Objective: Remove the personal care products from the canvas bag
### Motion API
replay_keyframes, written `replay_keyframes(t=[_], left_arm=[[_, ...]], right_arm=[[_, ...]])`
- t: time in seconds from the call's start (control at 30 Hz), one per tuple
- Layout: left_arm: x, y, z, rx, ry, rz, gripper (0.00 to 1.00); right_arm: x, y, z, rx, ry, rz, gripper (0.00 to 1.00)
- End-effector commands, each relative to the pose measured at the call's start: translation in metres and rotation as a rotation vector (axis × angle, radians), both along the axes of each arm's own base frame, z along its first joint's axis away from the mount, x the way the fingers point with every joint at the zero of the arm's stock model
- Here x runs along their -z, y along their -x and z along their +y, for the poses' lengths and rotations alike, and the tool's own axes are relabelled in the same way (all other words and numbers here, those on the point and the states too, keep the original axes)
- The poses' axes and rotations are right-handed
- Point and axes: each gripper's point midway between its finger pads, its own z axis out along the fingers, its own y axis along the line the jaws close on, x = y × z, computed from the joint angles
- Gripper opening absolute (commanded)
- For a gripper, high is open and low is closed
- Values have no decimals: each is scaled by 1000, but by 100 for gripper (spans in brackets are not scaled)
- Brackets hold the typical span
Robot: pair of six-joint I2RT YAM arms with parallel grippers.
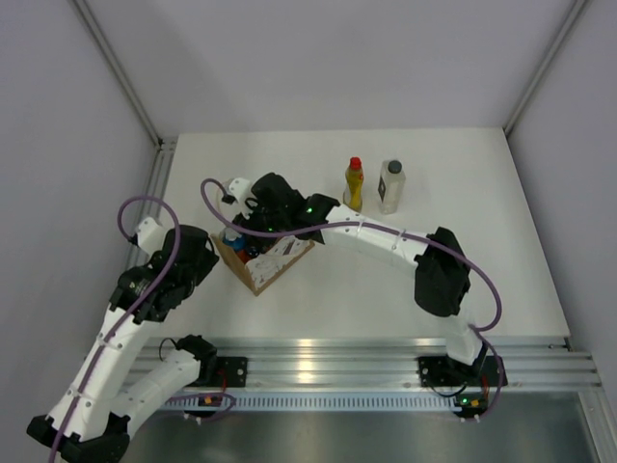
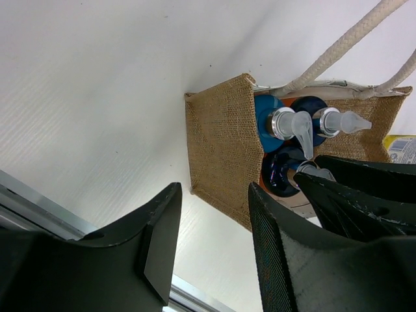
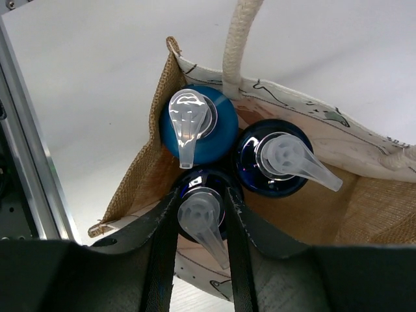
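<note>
The canvas bag point(image 1: 277, 265) stands left of the table's middle, with burlap walls point(image 3: 140, 185) and a white rope handle point(image 3: 235, 39). Three pump bottles with clear tops stand inside it: a teal one point(image 3: 195, 123), a dark blue one point(image 3: 276, 159) and a nearer dark blue one point(image 3: 201, 218). My right gripper point(image 3: 201, 195) reaches down into the bag, its fingers closed against the nearer bottle's pump collar. My left gripper point(image 2: 214, 195) is open and empty beside the bag's burlap side point(image 2: 221, 143). The yellow bottle with a red cap point(image 1: 354, 183) and the pale bottle point(image 1: 390, 186) stand upright on the table behind the bag.
An aluminium rail point(image 1: 366, 362) runs along the near edge and another rail point(image 1: 159, 178) along the left side. Grey walls close the back and sides. The right arm point(image 1: 376, 241) stretches across the table's middle towards the bag.
</note>
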Motion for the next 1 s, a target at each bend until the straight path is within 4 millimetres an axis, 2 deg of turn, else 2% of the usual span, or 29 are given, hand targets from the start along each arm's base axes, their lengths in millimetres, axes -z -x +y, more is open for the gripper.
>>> replay_keyframes(t=[0.0,0.1,0.27,0.43,0.77,0.97], left_arm=[[-11,-3,2,-4,-10,-23,50],[-10,-3,2,-4,-11,-18,50],[-8,-3,1,-4,-9,-16,50],[-9,-3,1,-4,-5,-19,51],[-9,-3,1,-6,-6,-20,51],[-10,-3,1,-7,1,-24,51]], right_arm=[[-22,9,-2,-13,-22,-36,32],[-26,11,-3,-12,-26,-38,33],[-34,13,-6,-1,-35,-55,29],[-32,12,-9,12,-24,-59,29],[-38,13,-12,23,-31,-64,39],[-36,13,-14,31,-26,-61,29]])
